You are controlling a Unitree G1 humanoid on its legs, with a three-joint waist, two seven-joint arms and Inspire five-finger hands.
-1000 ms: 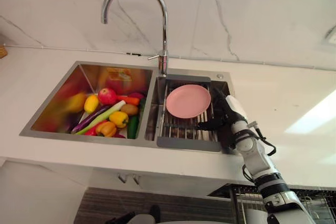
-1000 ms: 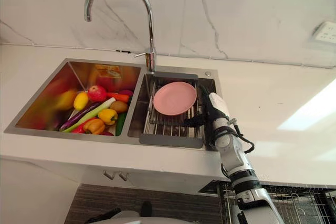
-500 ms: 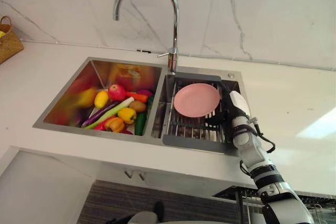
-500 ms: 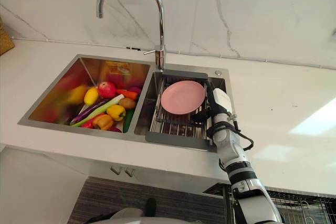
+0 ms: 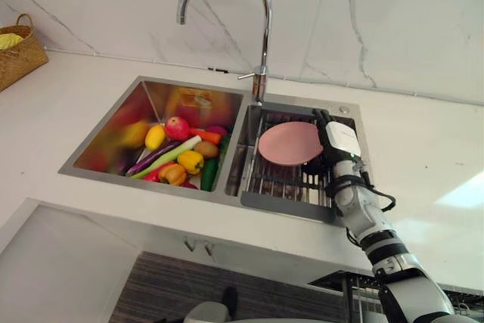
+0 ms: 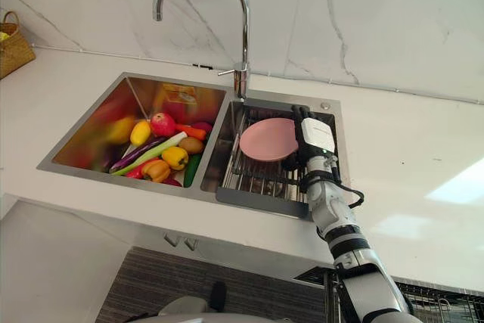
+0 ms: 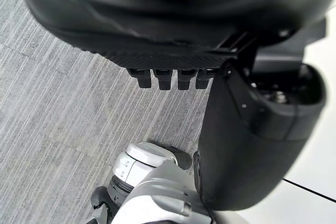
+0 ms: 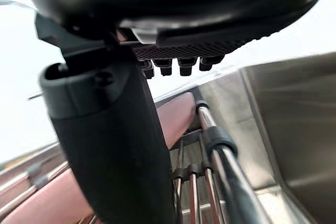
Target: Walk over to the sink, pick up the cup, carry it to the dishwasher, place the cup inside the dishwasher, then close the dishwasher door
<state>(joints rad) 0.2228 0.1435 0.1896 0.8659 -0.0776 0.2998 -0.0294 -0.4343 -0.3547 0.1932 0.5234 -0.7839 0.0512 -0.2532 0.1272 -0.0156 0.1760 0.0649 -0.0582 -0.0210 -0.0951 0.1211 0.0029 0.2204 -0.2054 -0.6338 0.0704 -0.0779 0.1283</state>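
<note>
The right hand [image 5: 338, 139] hangs over the right-hand basin with its fingers fairly straight and its thumb apart from them, gripping nothing. It looks poised to close on a plate's rim from the side rather than to carry. The left hand [image 7: 157, 30] hangs relaxed and empty above the floor [image 7: 63, 119], probably kept out of the way. The white counter [image 5: 423, 156] holds a double sink [image 6: 287, 98], with a tall faucet [image 5: 265, 43] arching over the divide so that it can serve either basin. A wire rack [image 5: 291, 183] spans the right basin, likely for draining dishes. A pink plate [image 5: 291, 143] lies on the rack beside the right hand; whether they touch I cannot tell. Fruit and vegetables [image 5: 178, 160] are heaped in the left basin. Where the cup is I cannot tell; the plate is the dish nearest the hand.
</note>
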